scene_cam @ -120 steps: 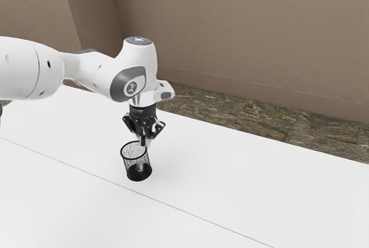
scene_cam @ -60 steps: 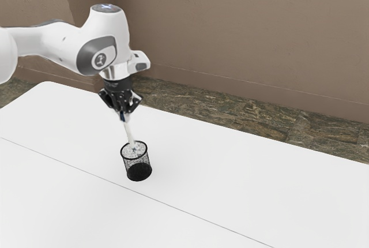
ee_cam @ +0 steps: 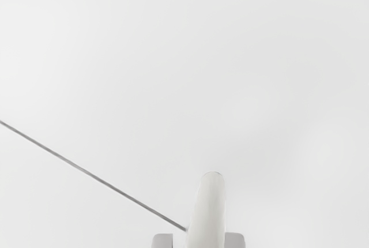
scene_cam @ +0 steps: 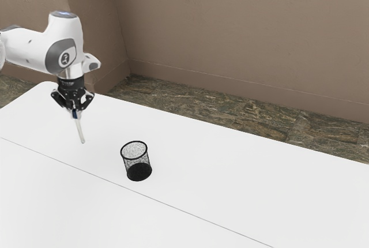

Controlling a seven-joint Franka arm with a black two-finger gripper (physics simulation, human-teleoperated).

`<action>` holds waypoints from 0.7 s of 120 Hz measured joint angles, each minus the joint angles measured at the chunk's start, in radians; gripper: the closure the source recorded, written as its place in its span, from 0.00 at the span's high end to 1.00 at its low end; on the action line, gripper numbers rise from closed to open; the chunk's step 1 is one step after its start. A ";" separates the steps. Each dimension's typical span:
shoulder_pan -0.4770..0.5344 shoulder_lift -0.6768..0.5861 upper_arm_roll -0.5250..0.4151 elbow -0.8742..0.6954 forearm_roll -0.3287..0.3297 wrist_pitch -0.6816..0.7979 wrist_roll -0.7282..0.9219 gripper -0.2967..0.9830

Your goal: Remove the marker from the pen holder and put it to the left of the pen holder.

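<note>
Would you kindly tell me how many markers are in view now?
1: the marker is in the gripper, slightly tilted, off toward the exterior view's left from the pen holder.

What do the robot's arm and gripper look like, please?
The Franka arm is glossy white with rounded links, grey caps and a round logo at the wrist. The gripper is black, with angular linked fingers.

Black mesh pen holder (scene_cam: pixel 138 170), smooth matt white table (scene_cam: pixel 219 173)

Marker (ee_cam: pixel 209 213) partly off-picture (wrist view).
</note>
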 joint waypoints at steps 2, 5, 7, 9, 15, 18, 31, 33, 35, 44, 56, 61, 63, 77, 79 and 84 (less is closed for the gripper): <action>0.000 0.002 0.000 0.000 0.000 0.008 0.000 0.16; -0.003 0.005 0.000 -0.004 0.002 0.027 0.000 0.16; -0.004 0.009 0.000 -0.009 0.008 0.045 -0.001 0.16; -0.005 0.016 0.001 -0.015 0.015 0.069 -0.001 0.16; 0.003 0.042 0.001 -0.039 0.037 0.162 -0.002 0.16; 0.009 0.058 0.002 -0.056 0.049 0.218 -0.004 0.16; 0.025 0.113 0.004 -0.103 0.090 0.483 -0.013 0.16; 0.026 0.121 0.004 -0.109 0.096 0.526 -0.014 0.16; 0.026 0.128 0.004 -0.113 0.101 0.567 -0.016 0.16; 0.030 0.158 0.005 -0.143 0.113 0.748 -0.019 0.16; 0.041 0.190 0.005 -0.199 0.105 0.955 -0.012 0.16; 0.042 0.198 0.005 -0.213 0.094 1.018 -0.007 0.16; 0.042 0.200 0.005 -0.218 0.090 1.041 -0.005 0.17; 0.041 0.199 0.003 -0.240 0.075 1.158 0.006 0.32; 0.041 0.199 0.003 -0.241 0.074 1.170 0.008 0.35; 0.042 0.198 0.003 -0.243 0.072 1.196 0.010 0.42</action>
